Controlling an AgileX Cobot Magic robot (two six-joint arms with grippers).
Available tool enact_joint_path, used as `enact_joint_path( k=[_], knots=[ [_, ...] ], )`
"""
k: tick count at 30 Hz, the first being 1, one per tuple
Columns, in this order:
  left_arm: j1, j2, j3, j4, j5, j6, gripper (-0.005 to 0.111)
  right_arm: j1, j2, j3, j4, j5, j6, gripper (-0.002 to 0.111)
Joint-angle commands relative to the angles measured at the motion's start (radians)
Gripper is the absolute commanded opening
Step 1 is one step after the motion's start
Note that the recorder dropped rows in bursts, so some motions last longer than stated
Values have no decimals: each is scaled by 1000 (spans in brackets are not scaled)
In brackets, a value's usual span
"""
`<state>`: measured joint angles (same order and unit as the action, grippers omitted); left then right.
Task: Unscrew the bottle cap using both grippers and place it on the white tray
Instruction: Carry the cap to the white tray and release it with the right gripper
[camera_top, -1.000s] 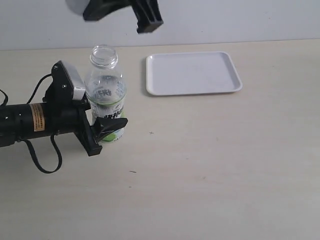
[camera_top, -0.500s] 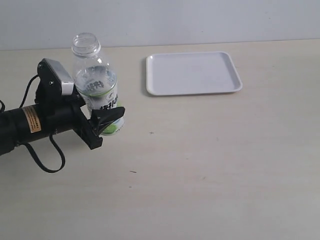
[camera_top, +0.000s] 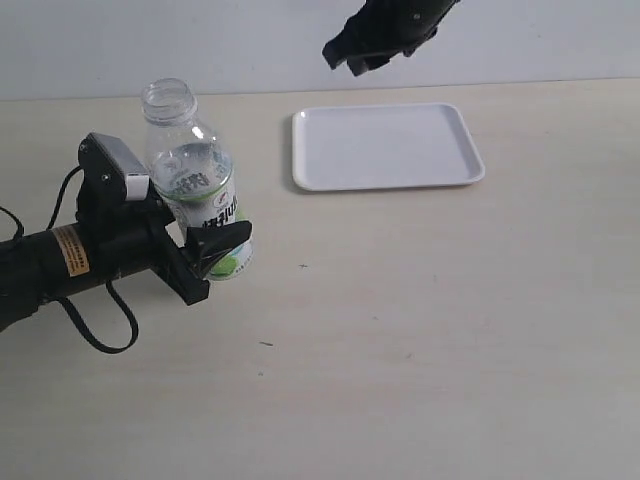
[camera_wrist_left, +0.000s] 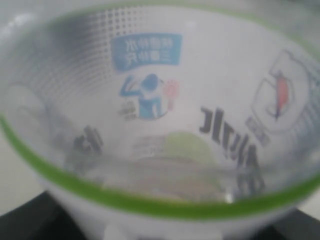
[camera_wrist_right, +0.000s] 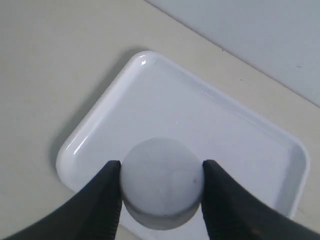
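Note:
The clear bottle (camera_top: 195, 185) stands slightly tilted at the left, its mouth uncapped. My left gripper (camera_top: 215, 245) is shut on its lower labelled part; in the left wrist view the bottle (camera_wrist_left: 165, 115) fills the frame, blurred. The right gripper (camera_top: 362, 55) hangs high at the top, above the far edge of the white tray (camera_top: 385, 147). In the right wrist view the small white bottle cap (camera_wrist_right: 161, 181) is pinched between the two black fingers (camera_wrist_right: 102, 200), held in the air over the white tray (camera_wrist_right: 225, 130). In the exterior view the cap is hidden.
Light beige tabletop (camera_top: 420, 330) spreads in front of and to the right of the bottle. A pale wall runs along the table's far edge. A black cable (camera_top: 95, 325) loops beside the left arm.
The right gripper left the frame, then came back in at the top above the tray's far edge. The left gripper and bottle shifted left, then slightly lower, with the bottle tilting.

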<state>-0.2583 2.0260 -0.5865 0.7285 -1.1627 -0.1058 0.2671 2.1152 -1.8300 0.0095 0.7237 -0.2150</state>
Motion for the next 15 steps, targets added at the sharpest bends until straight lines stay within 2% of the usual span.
enact_joint_path(
  k=[1, 7, 15],
  knots=[
    [-3, -1, 3, -34, -58, 2, 0, -5, 87, -1, 18, -139, 11, 0],
    [-3, -1, 1, -34, -58, 2, 0, -5, 191, -1, 18, -250, 36, 0],
    [-3, -1, 1, -36, -58, 2, 0, -5, 274, -1, 18, -292, 87, 0]
  ],
)
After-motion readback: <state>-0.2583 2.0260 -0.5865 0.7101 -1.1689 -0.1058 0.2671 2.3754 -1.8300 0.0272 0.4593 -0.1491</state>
